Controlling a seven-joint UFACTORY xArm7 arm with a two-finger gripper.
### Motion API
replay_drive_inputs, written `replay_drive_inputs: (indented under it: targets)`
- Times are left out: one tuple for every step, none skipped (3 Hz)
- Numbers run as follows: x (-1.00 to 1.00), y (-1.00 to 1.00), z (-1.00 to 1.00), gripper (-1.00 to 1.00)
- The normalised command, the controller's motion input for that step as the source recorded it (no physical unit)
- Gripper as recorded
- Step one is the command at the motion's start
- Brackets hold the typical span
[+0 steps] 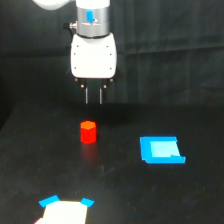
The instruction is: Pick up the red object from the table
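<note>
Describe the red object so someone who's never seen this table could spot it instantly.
On the black table, look just below the end effector. There stands the red object, a small stubby upright block. It is the only red thing; the blue rectangle lies flat towards the exterior view's right.

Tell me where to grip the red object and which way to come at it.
Grip the red object across its upright side faces, about mid-height, coming straight down from above. It stands upright and alone on the table, and the gripper hangs above it with fingers pointing down. The fingers look close together, so they probably must open first.
</note>
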Motion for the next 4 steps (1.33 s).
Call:
replay_drive_inputs:
  targets:
    - [1.0, -1.0, 0.23, 1.0]
    - [0.24, -0.69, 0.29, -1.0]
    - [0.11, -0.63, 0.52, 1.0]
    - [0.57, -0.7, 0.38, 1.0]
